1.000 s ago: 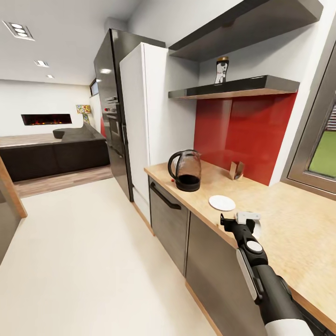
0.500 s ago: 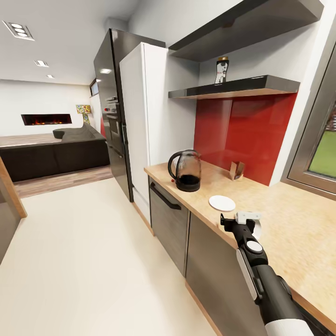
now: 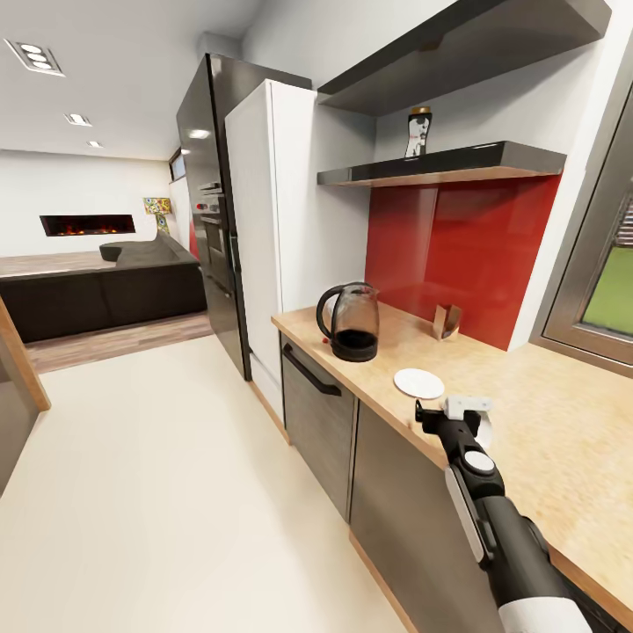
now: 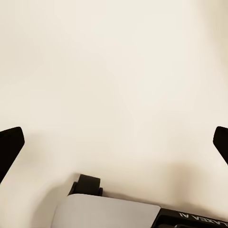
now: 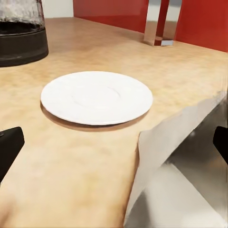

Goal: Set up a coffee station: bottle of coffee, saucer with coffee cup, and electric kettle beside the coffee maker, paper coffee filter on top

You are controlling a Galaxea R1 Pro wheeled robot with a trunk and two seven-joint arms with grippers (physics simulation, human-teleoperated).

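The right pincer (image 3: 450, 411), spread wide and empty over the light-wood surface (image 3: 563, 440), faces the thin, likely brittle small flat white saucer (image 5: 96, 97), best pinched at its rim.

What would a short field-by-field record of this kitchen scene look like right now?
kettle: rounded clear-glass electric kettle, upright on the light-wood countertop
saucer: flat round white saucer, bare, apart from the kettle
jar: dark coffee bottle on the dark wall shelf
right gripper: open, at the counter's edge short of the saucer
left gripper: open over pale floor
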